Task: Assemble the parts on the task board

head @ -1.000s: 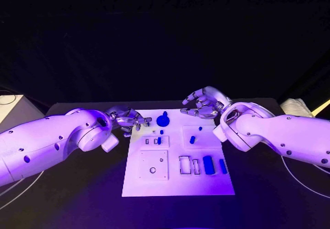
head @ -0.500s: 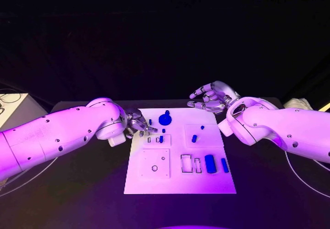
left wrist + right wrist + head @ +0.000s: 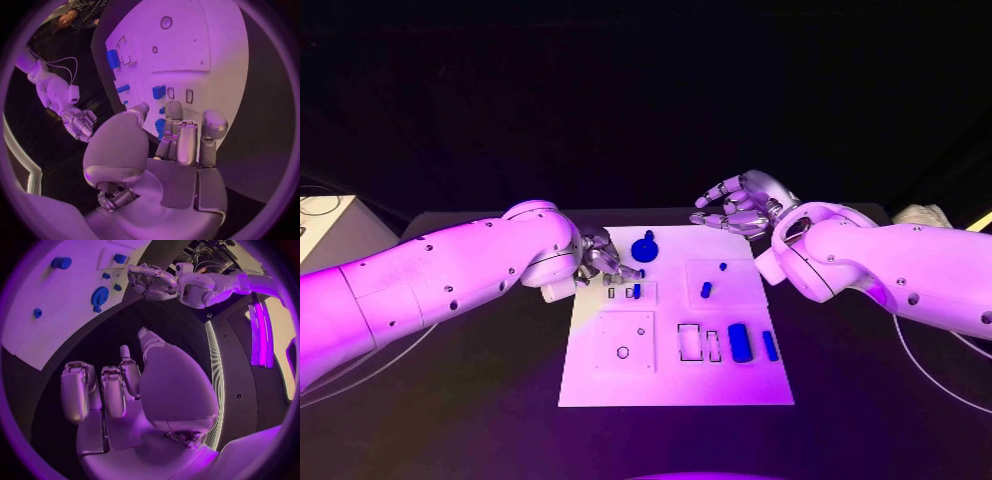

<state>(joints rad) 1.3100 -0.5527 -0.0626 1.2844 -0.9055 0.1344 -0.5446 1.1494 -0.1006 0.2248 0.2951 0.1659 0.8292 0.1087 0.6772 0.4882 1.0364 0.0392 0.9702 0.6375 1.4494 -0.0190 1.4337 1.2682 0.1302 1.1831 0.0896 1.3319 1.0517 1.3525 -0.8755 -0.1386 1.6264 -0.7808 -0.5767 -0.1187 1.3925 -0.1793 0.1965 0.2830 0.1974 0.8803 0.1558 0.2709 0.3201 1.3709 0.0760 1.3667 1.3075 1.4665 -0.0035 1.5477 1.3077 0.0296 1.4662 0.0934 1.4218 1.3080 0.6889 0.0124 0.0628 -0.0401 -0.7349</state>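
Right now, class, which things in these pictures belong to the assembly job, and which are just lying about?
Belong to the job:
- task board
- round blue part
- two long blue parts
- left hand
- right hand

Just lying about:
- pale object at the table's right end
- black table

No readable text, labels or numbers anywhere
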